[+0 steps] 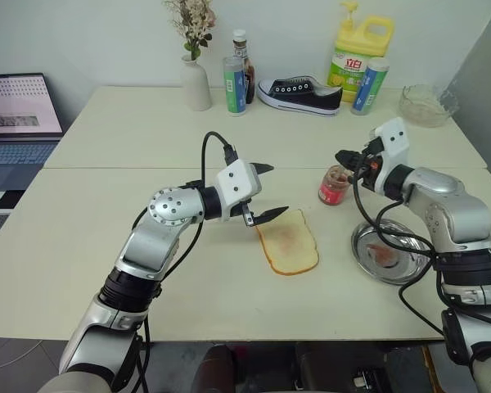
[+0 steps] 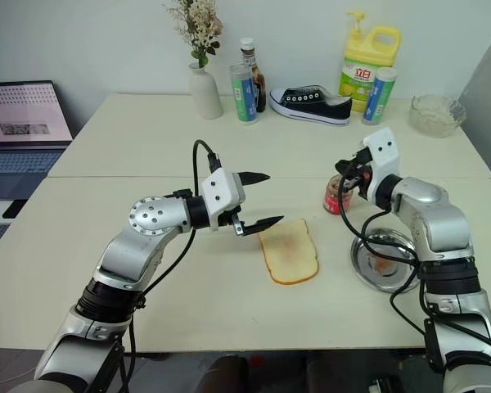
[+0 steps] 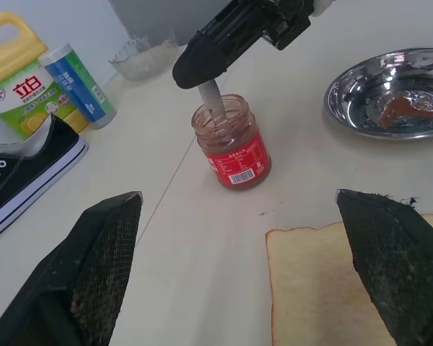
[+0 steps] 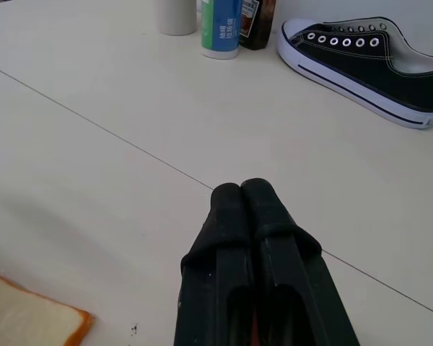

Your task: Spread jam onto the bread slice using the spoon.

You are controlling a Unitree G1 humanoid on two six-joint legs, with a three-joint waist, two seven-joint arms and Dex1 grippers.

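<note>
The spoon (image 3: 215, 101) is pinched by the right tool (image 3: 202, 65), fingers pressed together, and its bowl is dipped in the jam (image 3: 234, 148) jar. The bread (image 1: 288, 242) lies flat on the surface (image 1: 106, 246) between jar and left tool (image 1: 266, 192), which is spread wide and holds nothing. A modest scoop should be lifted straight up, kept level, and then carried to the bread and wiped gently across its centre.
</note>
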